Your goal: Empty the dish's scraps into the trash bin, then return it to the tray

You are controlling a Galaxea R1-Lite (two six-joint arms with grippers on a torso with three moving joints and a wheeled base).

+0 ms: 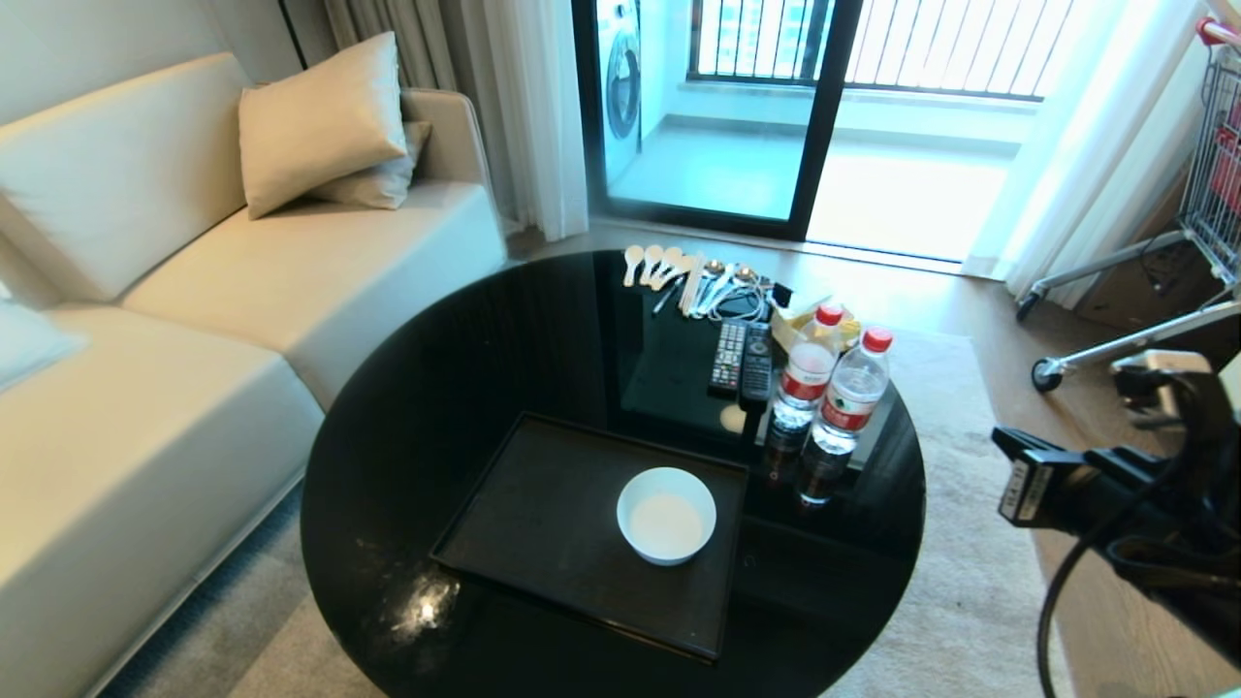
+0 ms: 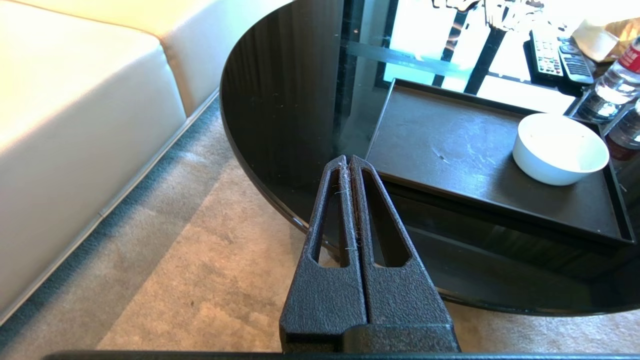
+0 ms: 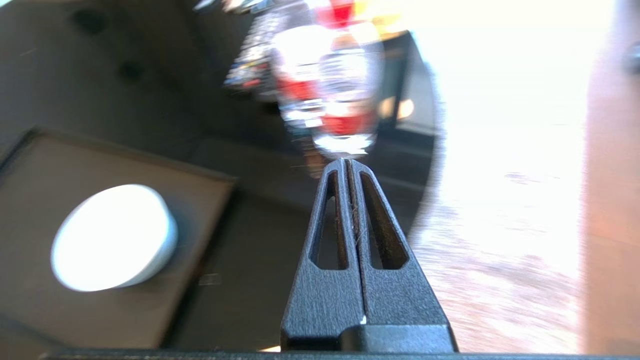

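Observation:
The dish [image 1: 666,516], a small round white bowl, stands upright on the right part of the black tray [image 1: 543,523] on the round table. Its inside shows plain white; no scraps are in view. The trash bin is out of view. My right gripper [image 3: 347,161] is shut and holds nothing. It hangs off the table's right side, apart from the dish [image 3: 114,237] and tray [image 3: 50,165], and its arm [image 1: 1115,485] shows at the right edge. My left gripper [image 2: 348,158] is shut and empty over the carpet by the table's near left edge, well short of the dish [image 2: 560,147] and tray [image 2: 440,145].
Two water bottles [image 1: 834,388] stand just right of the tray, with remotes [image 1: 742,359] and spoons [image 1: 679,271] behind. The glossy black table [image 1: 407,436] sits beside a cream sofa [image 1: 194,291]. A wheeled cart [image 1: 1202,194] stands at the far right.

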